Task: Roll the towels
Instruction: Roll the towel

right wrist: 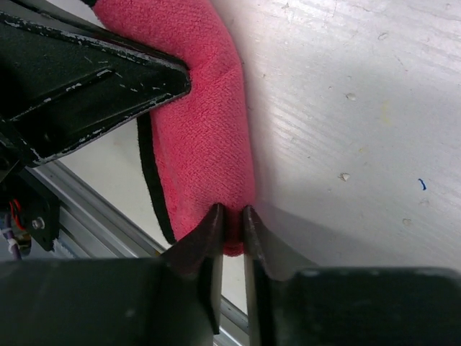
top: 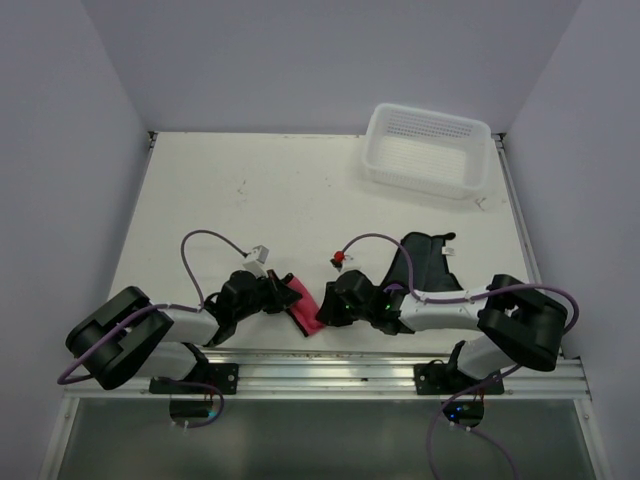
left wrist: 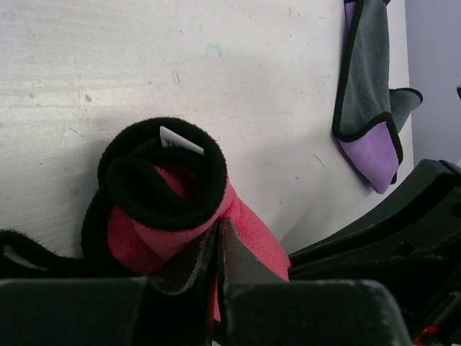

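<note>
The pink-red towel [top: 303, 305], edged in black, lies partly rolled near the table's front edge between my two grippers. In the left wrist view its rolled end [left wrist: 166, 194] shows coiled black trim and a white tag. My left gripper [left wrist: 217, 238] is shut on a fold of it. My right gripper [right wrist: 232, 216] is shut on the towel's other end [right wrist: 202, 137]. The purple towel [top: 425, 262], grey and black on its upper side, lies spread flat behind the right arm; it also shows in the left wrist view [left wrist: 369, 94].
A white perforated plastic basket [top: 427, 150] stands at the back right. The metal rail [top: 330, 362] runs along the front edge just below the towel. Grey walls close in the table on three sides.
</note>
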Action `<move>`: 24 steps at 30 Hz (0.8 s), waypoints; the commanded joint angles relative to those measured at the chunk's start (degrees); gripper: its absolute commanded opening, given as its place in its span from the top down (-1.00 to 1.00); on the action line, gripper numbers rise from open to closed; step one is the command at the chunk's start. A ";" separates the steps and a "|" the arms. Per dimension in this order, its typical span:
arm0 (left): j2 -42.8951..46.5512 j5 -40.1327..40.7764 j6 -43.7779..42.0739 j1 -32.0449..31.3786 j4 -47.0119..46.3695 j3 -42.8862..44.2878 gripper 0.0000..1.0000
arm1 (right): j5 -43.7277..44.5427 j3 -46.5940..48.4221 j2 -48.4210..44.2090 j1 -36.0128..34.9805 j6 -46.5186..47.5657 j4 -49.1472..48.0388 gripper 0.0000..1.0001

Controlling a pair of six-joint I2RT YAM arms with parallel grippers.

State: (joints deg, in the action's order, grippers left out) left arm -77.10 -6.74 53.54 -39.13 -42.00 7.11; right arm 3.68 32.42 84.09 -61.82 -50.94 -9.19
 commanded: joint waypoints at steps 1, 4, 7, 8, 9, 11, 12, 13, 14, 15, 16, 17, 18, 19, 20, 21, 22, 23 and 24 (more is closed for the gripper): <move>-2.18 2.96 -0.72 -0.24 10.62 -2.72 0.91 | -2.01 -1.84 0.81 -0.14 -0.66 -1.52 0.76; -1.92 2.88 -0.89 -0.33 11.50 -1.84 0.91 | -1.93 -1.84 -0.07 -0.05 0.05 -1.10 1.00; -1.47 2.96 -1.24 -0.33 12.90 -0.44 0.91 | -0.96 -1.40 -1.74 -0.05 1.28 0.65 1.00; -1.13 2.96 -1.50 -0.24 13.34 0.44 0.91 | 0.35 -1.05 -2.26 -0.05 1.80 1.36 1.00; -0.95 3.14 -1.59 -0.24 14.39 0.97 0.91 | 0.97 -0.96 -3.40 -0.14 2.94 2.15 1.00; -0.51 3.23 -2.64 -0.15 15.45 2.89 0.85 | 3.77 -0.08 -4.72 -0.23 4.61 5.05 1.00; -0.68 3.14 -3.52 -0.15 16.59 3.86 0.82 | 5.01 0.35 -5.69 -0.40 6.71 6.45 1.00; -0.86 3.23 -4.40 -0.24 17.90 5.00 0.81 | 6.06 1.32 -6.13 -0.49 7.86 8.82 1.00; -1.47 3.84 -5.97 -0.07 19.31 7.80 0.81 | 7.99 1.67 -6.31 -0.67 8.83 9.01 1.00; -1.73 4.02 -6.69 0.20 20.98 8.96 0.81 | 8.79 1.85 -6.92 -1.02 10.93 11.45 1.00; -2.26 4.11 -7.82 0.29 21.43 10.88 0.81 | 9.58 1.85 -7.10 -1.37 11.73 12.26 1.00; -2.70 4.02 -8.27 0.64 21.87 11.77 0.81 | 11.33 1.94 -7.19 -1.72 12.43 12.96 1.00; -3.05 3.58 -8.62 1.86 22.48 12.57 0.81 | 11.96 1.59 -7.45 -2.42 13.57 13.84 1.00; -3.58 2.88 -9.24 2.57 22.49 13.79 0.81 | 13.01 1.59 -7.80 -3.03 14.02 14.37 1.00; -4.71 1.48 -9.50 3.44 22.49 14.41 0.81 | 13.89 1.59 -7.81 -3.74 14.28 14.90 1.00; -5.33 0.95 -9.85 5.02 22.57 14.94 0.81 | 15.37 1.41 -7.98 -5.22 14.90 15.25 1.00; -6.47 0.51 -10.47 5.73 22.75 15.90 0.82 | 16.35 1.33 -8.16 -6.02 15.08 15.52 1.00; -6.83 0.15 -10.65 6.35 23.01 16.26 0.82 | 17.40 1.41 -8.16 -6.81 15.17 15.78 1.00; -7.10 -0.20 -10.82 7.31 23.01 16.44 0.82 | 18.63 1.50 -7.98 -8.65 15.34 16.13 1.00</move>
State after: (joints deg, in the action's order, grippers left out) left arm -82.19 -10.55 47.37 -35.46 -24.27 22.22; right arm 17.69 33.17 77.49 -67.11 -38.85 -0.40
